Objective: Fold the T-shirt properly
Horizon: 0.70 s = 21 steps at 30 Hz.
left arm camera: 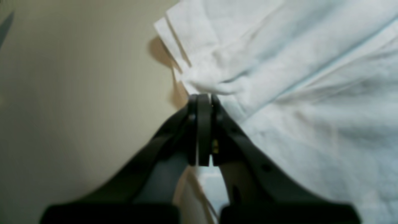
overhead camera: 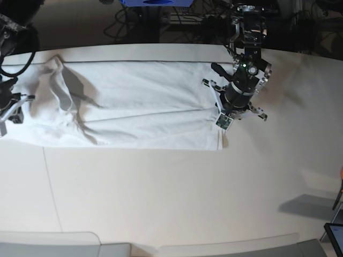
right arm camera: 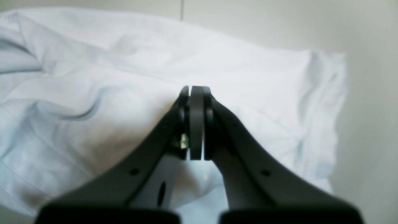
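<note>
Cotton this thin should handle light, limp and a bit slippery against the smooth table (overhead camera: pixel 161 203): the T-shirt (overhead camera: pixel 139 107) will sag and wrinkle wherever it is lifted, and it is in no way fragile. It lies stretched across the far half of the table as a long band, already folded lengthwise by the look of it, with one end bunched and raised at the base view's left and the other end square at its right. Best holds, I judge, are the stacked hem corners and edges, where several layers can be pinched at once rather than a single ply. The left gripper (left arm camera: pixel 203 96) sits at the shirt's right-hand end, its jaws pressed fully together right at the layered edge; fabric bunches against the tips, but whether any is caught between them I cannot tell. The right gripper (right arm camera: pixel 196 88) hangs over the bunched end with its jaws likewise closed tight, and nothing shows between them. No print, brand, label or legible writing appears on the shirt, the table or either arm.
</note>
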Available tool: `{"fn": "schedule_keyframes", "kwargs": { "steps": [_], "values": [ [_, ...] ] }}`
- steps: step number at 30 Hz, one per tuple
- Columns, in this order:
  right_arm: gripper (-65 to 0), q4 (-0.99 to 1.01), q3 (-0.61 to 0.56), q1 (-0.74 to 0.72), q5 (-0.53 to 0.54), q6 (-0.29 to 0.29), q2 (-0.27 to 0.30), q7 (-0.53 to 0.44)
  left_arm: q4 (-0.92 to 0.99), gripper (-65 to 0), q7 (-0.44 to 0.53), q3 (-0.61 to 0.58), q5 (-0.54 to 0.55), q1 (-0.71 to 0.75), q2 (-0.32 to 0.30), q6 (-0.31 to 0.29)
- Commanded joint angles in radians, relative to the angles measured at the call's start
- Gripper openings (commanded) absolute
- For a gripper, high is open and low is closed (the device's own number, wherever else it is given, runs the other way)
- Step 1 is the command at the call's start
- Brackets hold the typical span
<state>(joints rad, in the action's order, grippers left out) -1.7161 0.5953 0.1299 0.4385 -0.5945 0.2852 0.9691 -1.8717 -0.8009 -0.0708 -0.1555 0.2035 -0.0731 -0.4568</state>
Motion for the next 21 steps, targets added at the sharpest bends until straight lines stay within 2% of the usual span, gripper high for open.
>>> {"fn": "schedule_keyframes", "kwargs": {
  "steps": [1,4,12,21],
  "values": [
    [-64.3,-0.017,0.007,-0.020,0.012,-0.002,0.013,-0.014,-0.016,-65.0,0.016,0.002,-0.002,-0.009,-0.004,0.005],
    [-64.3,-0.020,0.007,-0.022,0.013,-0.002,-0.019,0.055,-0.013,-65.0,0.016,0.002,-0.002,-0.009,-0.004,0.005],
    [-64.3,-0.127,-0.002,-0.016,0.013,-0.002,-0.162,0.189,-0.013,-65.0,0.016,0.002,-0.003,-0.005,-0.004,0.005],
    [-64.3,-0.143,-0.005,0.018,0.013,-0.002,-0.252,0.262,-0.013,-65.0,0.016,0.002,-0.003,0.000,-0.006,0.005]
  ]
}}
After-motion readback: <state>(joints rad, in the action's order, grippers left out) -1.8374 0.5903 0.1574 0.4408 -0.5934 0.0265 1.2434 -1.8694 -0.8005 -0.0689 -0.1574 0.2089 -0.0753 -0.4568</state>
